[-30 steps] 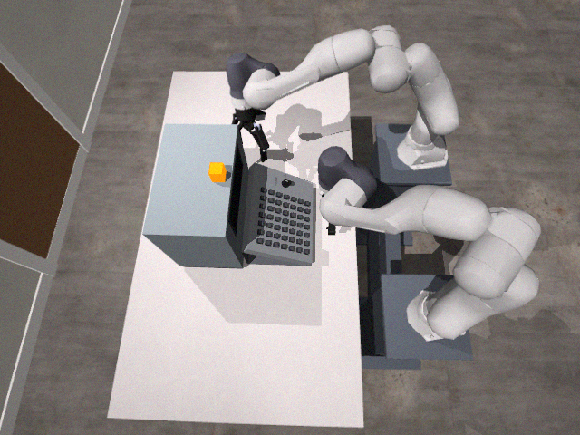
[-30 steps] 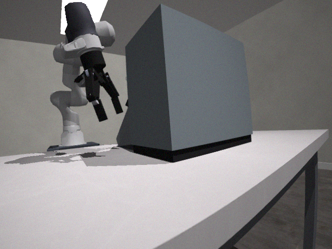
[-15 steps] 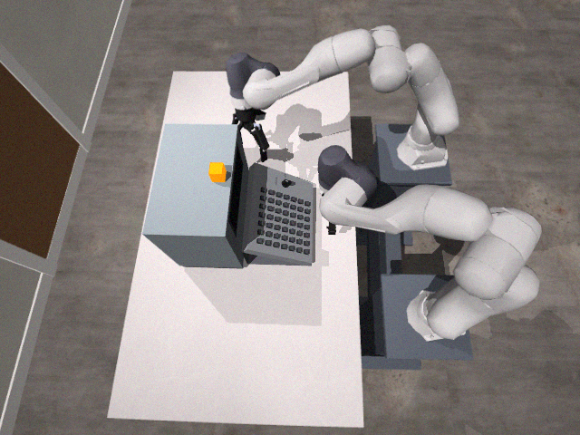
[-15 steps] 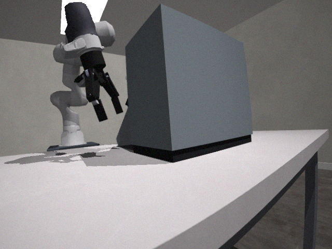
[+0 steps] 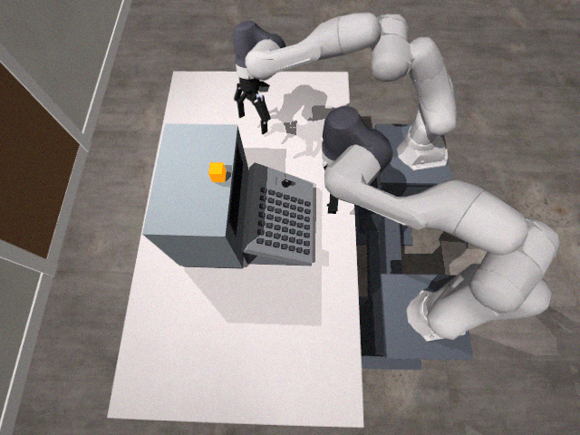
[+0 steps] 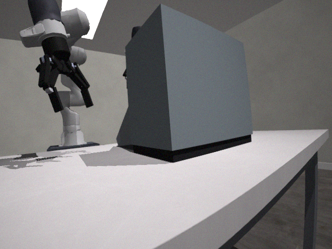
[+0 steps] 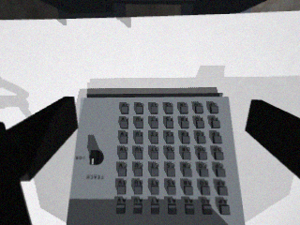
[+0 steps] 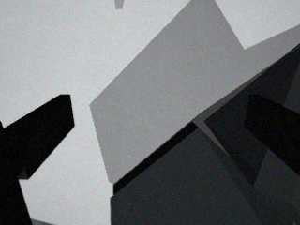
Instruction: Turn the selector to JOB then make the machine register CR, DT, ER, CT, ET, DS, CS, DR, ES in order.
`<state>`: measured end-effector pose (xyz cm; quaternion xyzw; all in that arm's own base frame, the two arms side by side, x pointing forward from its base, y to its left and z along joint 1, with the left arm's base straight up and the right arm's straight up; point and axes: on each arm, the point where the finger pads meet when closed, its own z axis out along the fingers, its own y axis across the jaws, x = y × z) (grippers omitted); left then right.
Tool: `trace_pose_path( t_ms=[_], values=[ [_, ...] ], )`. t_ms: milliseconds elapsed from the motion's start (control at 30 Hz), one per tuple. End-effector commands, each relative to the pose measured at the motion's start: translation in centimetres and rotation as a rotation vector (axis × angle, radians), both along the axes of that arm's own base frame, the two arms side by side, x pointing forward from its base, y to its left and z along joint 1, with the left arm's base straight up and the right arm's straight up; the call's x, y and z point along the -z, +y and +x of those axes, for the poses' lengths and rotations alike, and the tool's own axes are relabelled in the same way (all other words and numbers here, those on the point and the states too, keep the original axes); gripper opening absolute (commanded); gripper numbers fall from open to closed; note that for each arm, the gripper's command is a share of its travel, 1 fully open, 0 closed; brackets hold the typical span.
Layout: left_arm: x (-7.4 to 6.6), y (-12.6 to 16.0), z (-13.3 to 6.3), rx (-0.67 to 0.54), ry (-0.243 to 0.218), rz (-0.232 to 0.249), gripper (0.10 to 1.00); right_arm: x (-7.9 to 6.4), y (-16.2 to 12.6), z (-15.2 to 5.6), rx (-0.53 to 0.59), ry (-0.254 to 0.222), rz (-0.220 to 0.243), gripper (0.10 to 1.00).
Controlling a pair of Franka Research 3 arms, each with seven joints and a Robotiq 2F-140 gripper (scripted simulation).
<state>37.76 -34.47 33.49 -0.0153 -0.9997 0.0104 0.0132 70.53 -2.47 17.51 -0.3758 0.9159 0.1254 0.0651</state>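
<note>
The sloped key panel point(image 5: 267, 174) point(image 7: 100, 117) has a grid of dark keys; none looks lit. Their names are upside down and blurred in the left wrist view. The black selector point(image 5: 285, 183) point(image 7: 97, 157) is beside the keys, near the JOB and TEACH labels; its exact setting is unclear. My left gripper point(image 7: 161, 113) is open and empty above the panel; in the top view its arm hides most of the gripper. My right gripper point(image 5: 253, 124) point(image 6: 73, 108) point(image 8: 159, 111) is open and empty, raised above the table beyond the cabinet's selector-side end.
A tall grey-blue cabinet point(image 5: 191, 187) point(image 6: 206, 88) point(image 8: 173, 192) stands directly behind the key panel. An orange cube point(image 5: 217, 172) sits on its top. Both stand on the white table point(image 5: 234, 370) point(image 6: 134, 203). The left arm reaches across the table's edge beside the panel.
</note>
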Motion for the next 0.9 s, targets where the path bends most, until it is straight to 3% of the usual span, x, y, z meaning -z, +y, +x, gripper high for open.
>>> trace_pose_path(
  t_ms=[0, 67, 133, 267, 367, 467, 500, 567, 867],
  values=[
    [1.3, 1.3, -0.9, 0.067, 0.025, 0.068, 1.000, -1.6, -5.7, -1.4, -0.067, -0.029, -0.012, 1.000],
    [2.6, 1.5, 0.5, 0.272, -0.051, 0.125, 1.000, -2.5, -9.3, -2.3, -0.066, -0.041, -0.023, 1.000],
    [4.6, 1.8, 2.7, 0.340, -0.097, 0.143, 1.000, -3.2, -12.1, -3.1, -0.066, -0.048, -0.031, 1.000],
    [8.2, 2.4, 6.6, 0.469, -0.151, 0.220, 1.000, -4.6, -17.0, -5.0, -0.064, -0.062, -0.047, 1.000],
    [9.7, 2.7, 8.3, 0.561, -0.180, 0.282, 1.000, -5.4, -20.0, -6.4, -0.063, -0.069, -0.058, 1.000],
    [9.9, 2.7, 8.5, 0.593, -0.189, 0.302, 1.000, -5.6, -20.9, -6.8, -0.063, -0.071, -0.061, 1.000],
    [10.0, 2.7, 8.6, 0.679, -0.214, 0.343, 1.000, -6.2, -23.0, -7.9, -0.062, -0.075, -0.069, 1.000],
    [10.0, 2.7, 8.6, 0.745, -0.240, 0.369, 1.000, -6.5, -24.1, -8.6, -0.061, -0.078, -0.074, 1.000],
    [10.0, 2.7, 8.6, 1.076, -0.366, 0.452, 1.000, -7.9, -28.7, -11.5, -0.059, -0.086, -0.093, 1.000]
  ],
)
